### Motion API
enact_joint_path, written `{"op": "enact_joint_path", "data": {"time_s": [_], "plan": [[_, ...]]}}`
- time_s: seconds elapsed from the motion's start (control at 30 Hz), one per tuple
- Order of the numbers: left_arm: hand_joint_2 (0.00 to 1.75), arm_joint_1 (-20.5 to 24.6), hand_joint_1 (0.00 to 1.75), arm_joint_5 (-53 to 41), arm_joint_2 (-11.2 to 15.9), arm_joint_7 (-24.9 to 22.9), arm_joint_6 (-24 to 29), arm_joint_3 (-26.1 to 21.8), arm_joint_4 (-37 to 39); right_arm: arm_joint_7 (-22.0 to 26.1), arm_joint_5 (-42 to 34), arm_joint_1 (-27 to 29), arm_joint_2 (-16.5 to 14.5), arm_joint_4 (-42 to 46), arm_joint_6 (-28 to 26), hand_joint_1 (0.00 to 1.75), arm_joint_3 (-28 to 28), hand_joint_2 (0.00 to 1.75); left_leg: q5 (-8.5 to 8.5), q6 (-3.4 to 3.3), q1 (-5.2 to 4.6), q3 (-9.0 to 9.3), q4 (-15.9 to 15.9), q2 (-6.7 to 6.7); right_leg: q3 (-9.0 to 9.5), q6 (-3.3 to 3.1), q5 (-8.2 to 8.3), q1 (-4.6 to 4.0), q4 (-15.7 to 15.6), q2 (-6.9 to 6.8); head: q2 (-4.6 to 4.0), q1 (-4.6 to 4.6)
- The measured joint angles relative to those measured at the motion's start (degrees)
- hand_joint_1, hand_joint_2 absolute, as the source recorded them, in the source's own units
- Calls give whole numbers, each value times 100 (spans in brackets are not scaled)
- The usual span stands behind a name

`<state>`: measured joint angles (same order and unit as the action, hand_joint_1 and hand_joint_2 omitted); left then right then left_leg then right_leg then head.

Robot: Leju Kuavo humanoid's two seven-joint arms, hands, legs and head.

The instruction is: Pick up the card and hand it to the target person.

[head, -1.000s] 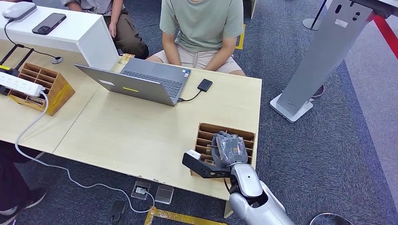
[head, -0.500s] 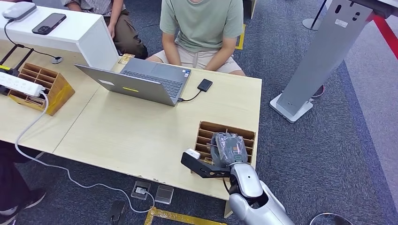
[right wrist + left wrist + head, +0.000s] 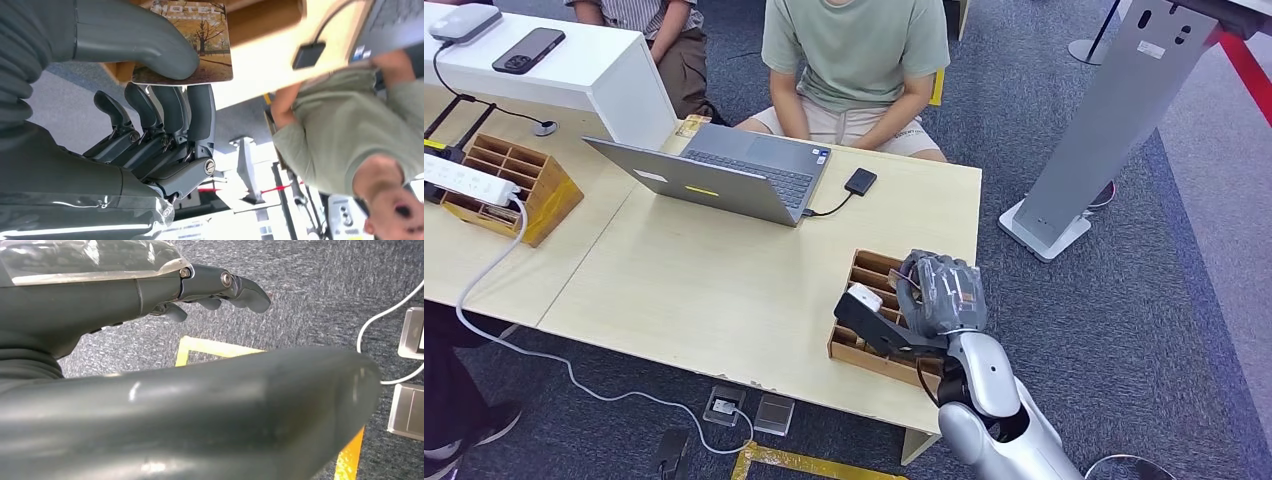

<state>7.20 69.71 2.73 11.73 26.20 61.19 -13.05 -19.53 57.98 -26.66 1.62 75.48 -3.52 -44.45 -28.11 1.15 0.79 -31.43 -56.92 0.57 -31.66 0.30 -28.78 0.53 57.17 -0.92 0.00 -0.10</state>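
My right hand (image 3: 940, 294) hovers just above the slotted wooden card box (image 3: 865, 273) at the table's near right corner. In the right wrist view a card (image 3: 196, 46) printed with autumn trees and the word "HOTEL" is pinched between the thumb (image 3: 135, 35) and the fingers (image 3: 170, 115). A person in a green shirt (image 3: 854, 50) sits at the far side of the table, also seen past the card (image 3: 340, 125). My left hand (image 3: 215, 290) hangs over the carpet, fingers loosely extended and holding nothing.
An open laptop (image 3: 724, 175) with a small black device (image 3: 860, 181) cabled to it sits mid-table. A second wooden box (image 3: 519, 185) and power strip (image 3: 464, 178) lie at left. A grey stand (image 3: 1104, 120) rises right of the table. Another person (image 3: 649, 20) sits at back left.
My right hand has lifted out of the card box and shifted right and slightly away from me, carrying the card. The seated person has hardly moved.
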Motion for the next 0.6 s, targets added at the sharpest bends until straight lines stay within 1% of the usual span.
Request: {"op": "enact_joint_path", "data": {"time_s": [0.17,0.33,0.5,0.6], "plan": [[0,-1,0,5,0,1,-2,1,0,-26,-66,23,174,495,-189,151,326,175,0,0,0,-1,-1,0,-1,0,0,0,0,0,0,-1],[0,-1,0,-7,0,10,-47,0,0,7,-27,-4,316,902,-521,149,709,175,0,0,0,-2,-1,0,0,0,0,0,0,0,0,0],[0,1,0,-66,0,18,-98,1,0,138,104,-248,388,945,-810,140,1004,175,0,0,0,-2,-1,0,1,1,1,0,0,0,0,-1],[0,3,0,-115,0,27,-117,1,0,283,204,-524,397,756,-1021,138,1105,175,0,0,0,-3,0,0,2,1,1,0,2,0,0,0]]}}
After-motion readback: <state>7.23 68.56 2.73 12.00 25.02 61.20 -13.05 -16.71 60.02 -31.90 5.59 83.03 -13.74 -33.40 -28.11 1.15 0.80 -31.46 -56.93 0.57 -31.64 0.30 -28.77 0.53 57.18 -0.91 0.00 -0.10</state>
